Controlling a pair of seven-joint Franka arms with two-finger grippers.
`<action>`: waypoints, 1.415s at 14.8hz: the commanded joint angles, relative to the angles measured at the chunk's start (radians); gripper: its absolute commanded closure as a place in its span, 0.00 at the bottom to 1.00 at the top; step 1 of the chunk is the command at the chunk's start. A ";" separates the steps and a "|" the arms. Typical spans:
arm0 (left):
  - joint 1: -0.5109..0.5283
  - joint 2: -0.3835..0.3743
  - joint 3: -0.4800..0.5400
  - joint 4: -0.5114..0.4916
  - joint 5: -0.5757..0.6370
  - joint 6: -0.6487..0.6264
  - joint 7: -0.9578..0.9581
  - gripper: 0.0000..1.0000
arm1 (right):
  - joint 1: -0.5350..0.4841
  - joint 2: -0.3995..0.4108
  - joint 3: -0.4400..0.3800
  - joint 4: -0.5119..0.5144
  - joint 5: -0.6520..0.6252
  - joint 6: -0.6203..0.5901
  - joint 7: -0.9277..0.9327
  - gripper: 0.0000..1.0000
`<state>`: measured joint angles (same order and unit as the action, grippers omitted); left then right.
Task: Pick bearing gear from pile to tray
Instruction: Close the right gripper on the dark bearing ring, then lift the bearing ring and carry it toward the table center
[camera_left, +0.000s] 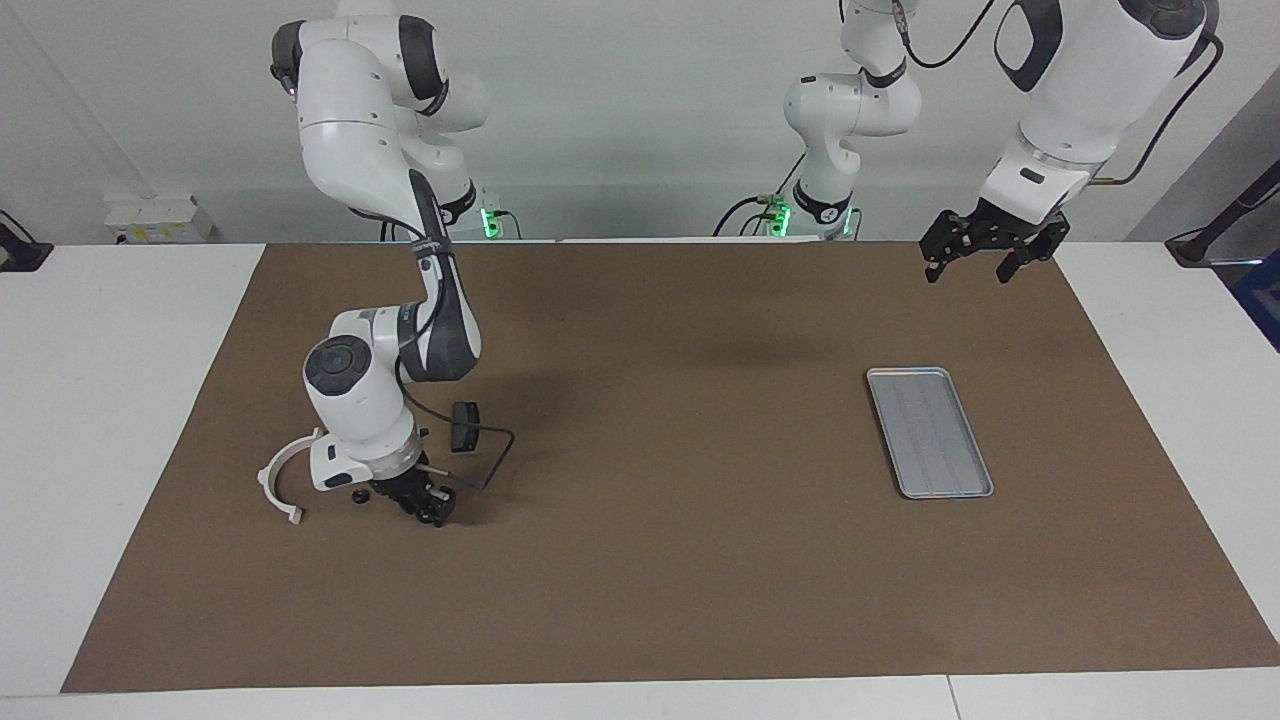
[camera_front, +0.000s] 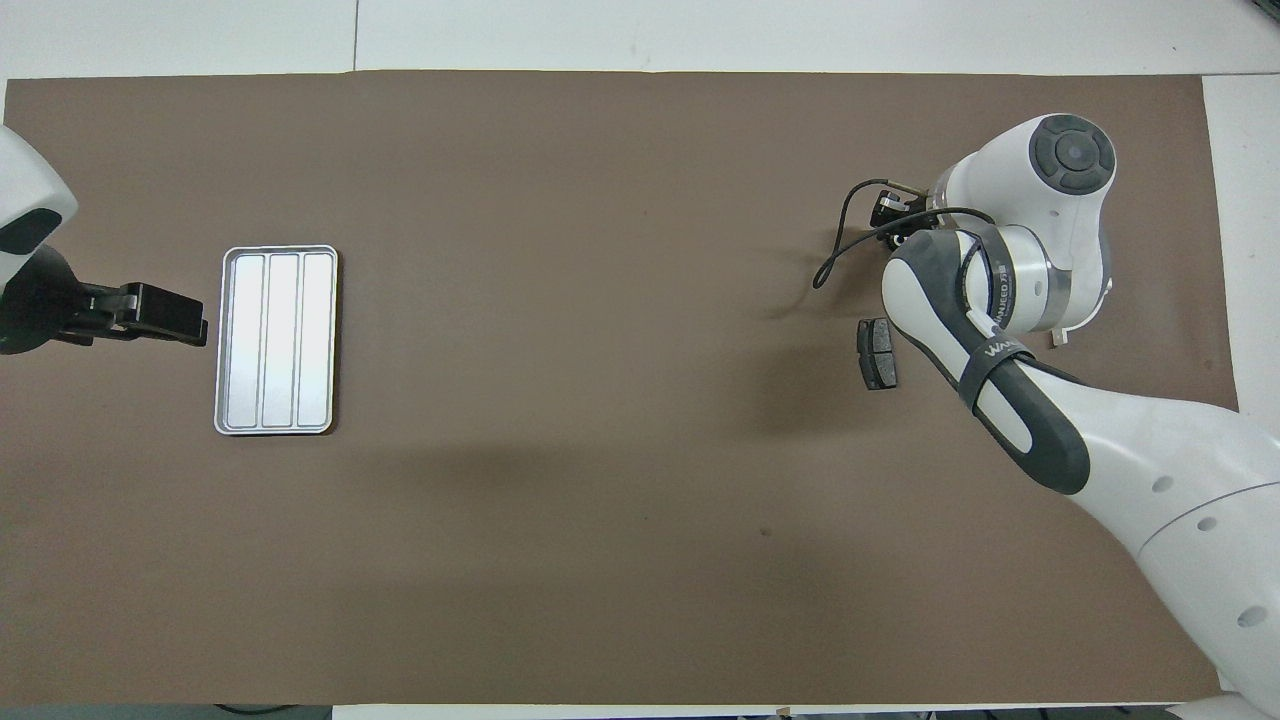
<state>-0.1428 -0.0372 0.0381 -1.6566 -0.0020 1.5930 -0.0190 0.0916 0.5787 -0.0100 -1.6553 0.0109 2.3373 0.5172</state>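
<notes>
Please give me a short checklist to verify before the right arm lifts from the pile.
1. Right pincer down at the pile: ok.
2. Small black part gripped in the right pincer: cannot tell.
3. Tray bare inside, ready to receive: ok.
4. Left pincer open and raised near the mat's edge, not over the tray: ok.
5. Brake pad lies apart from the right pincer: ok.
6. White arc lies apart from the right pincer: ok.
</notes>
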 joint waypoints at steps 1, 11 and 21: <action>-0.003 -0.013 0.006 -0.008 -0.010 -0.007 0.004 0.00 | 0.005 0.016 0.008 0.003 0.017 -0.018 0.014 0.69; -0.003 -0.013 0.006 -0.008 -0.010 -0.007 0.004 0.00 | 0.005 0.015 0.008 0.005 0.003 -0.024 0.001 1.00; -0.003 -0.013 0.006 -0.008 -0.010 -0.007 0.004 0.00 | 0.004 -0.023 0.007 0.160 -0.062 -0.297 -0.071 1.00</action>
<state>-0.1428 -0.0372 0.0381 -1.6566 -0.0020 1.5930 -0.0190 0.1014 0.5706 -0.0086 -1.5403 -0.0346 2.1122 0.4847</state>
